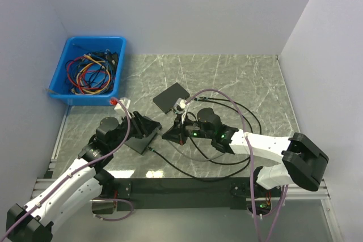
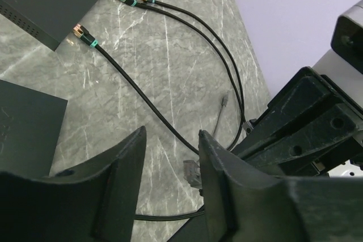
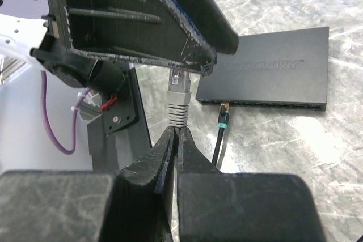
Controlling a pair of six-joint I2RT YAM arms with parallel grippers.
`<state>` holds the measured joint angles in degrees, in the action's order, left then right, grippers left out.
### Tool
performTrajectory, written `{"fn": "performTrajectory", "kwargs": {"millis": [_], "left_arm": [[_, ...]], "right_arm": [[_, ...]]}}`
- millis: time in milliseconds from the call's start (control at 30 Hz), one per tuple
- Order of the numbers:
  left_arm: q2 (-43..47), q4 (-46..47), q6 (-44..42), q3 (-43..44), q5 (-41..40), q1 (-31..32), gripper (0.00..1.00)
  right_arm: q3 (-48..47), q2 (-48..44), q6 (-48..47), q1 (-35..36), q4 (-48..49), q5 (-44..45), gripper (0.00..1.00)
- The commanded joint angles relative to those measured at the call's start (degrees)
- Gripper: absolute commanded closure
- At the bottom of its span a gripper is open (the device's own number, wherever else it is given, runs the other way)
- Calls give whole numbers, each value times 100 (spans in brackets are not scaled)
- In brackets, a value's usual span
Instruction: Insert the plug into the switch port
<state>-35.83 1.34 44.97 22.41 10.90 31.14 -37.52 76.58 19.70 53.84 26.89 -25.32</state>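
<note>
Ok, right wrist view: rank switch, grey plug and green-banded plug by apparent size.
1. switch
2. grey plug
3. green-banded plug
The grey plug is nearer the camera, so 2 versus 3 is unsure.

Switch (image 3: 266, 75) ports (image 3: 266, 105) too small to tell apart

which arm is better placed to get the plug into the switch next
Right, probably: the right gripper is shut on the grey plug, with the switch ahead of it. The left gripper stands open beside the plug, gripping nothing.
</note>
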Motion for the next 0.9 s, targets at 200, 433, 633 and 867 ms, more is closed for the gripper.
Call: {"fn": "performTrajectory", "kwargs": {"millis": [200, 433, 633, 867], "left_arm": [[-99, 358, 91, 228, -61, 121, 61], [-178, 446, 117, 237, -44, 191, 83], [-205, 463, 161, 272, -79, 235, 100], [-169, 376, 170, 325, -193, 279, 100]], "right_arm": [[-265, 130, 200, -6, 677, 212, 100], [-212, 147, 332, -14, 887, 414, 100], [-308, 182, 332, 3, 809, 607, 93], [-502, 51, 113, 12, 378, 774, 53]]}}
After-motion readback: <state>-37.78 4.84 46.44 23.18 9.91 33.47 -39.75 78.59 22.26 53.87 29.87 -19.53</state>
